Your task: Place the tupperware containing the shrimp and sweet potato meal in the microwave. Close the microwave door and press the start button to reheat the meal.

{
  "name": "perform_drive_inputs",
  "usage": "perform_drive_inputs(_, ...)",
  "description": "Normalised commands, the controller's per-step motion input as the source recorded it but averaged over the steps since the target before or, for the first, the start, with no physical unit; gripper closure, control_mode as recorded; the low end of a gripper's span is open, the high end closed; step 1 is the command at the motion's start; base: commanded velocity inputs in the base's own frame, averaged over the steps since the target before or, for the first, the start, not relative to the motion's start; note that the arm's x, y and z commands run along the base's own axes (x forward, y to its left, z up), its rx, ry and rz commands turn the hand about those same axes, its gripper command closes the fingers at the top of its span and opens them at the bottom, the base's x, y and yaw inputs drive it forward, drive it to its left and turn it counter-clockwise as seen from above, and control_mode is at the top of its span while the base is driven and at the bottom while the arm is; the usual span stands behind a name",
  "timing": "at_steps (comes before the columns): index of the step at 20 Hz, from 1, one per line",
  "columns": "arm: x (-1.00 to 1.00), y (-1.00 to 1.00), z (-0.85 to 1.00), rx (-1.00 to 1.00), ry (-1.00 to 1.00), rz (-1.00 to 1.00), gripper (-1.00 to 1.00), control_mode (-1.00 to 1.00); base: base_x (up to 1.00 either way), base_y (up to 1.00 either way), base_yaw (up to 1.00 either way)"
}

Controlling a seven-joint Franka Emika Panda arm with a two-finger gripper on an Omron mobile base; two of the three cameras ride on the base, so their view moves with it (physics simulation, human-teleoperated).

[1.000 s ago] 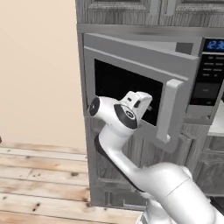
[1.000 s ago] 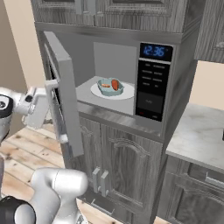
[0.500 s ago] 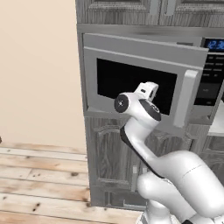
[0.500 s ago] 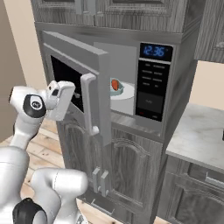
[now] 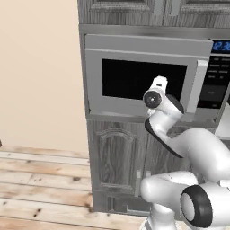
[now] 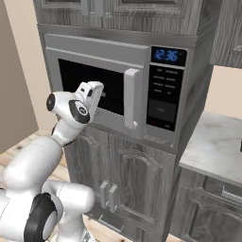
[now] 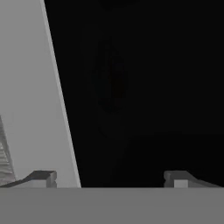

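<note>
Microwave door (image 6: 94,80) looks shut or nearly so. Gripper (image 7: 109,178) sits right up against the window, jaws wide, holding nothing. Tupperware presumably inside, can't see it thru dark glass. Start btn not pressed yet.

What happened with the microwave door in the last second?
The microwave door swung from wide open to nearly or fully shut, with the arm following it and the open claw now right up against its dark window, holding nothing. The meal on the turntable, seen a second ago, is now hidden behind the door. The microwave, its blue display and the cabinets stayed put.
</note>
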Motion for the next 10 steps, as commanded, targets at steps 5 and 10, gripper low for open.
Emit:
perform_drive_inputs(5, 0.79, -0.14, 0.24, -0.02, 0.00, 0.21, -1.00, -1.00, 0.00, 0.00, 0.00)
perform_drive_inputs(10, 0.73, -0.01, 0.44, -0.05, 0.04, 0.15, -1.00, -1.00, 0.00, 0.00, 0.00)
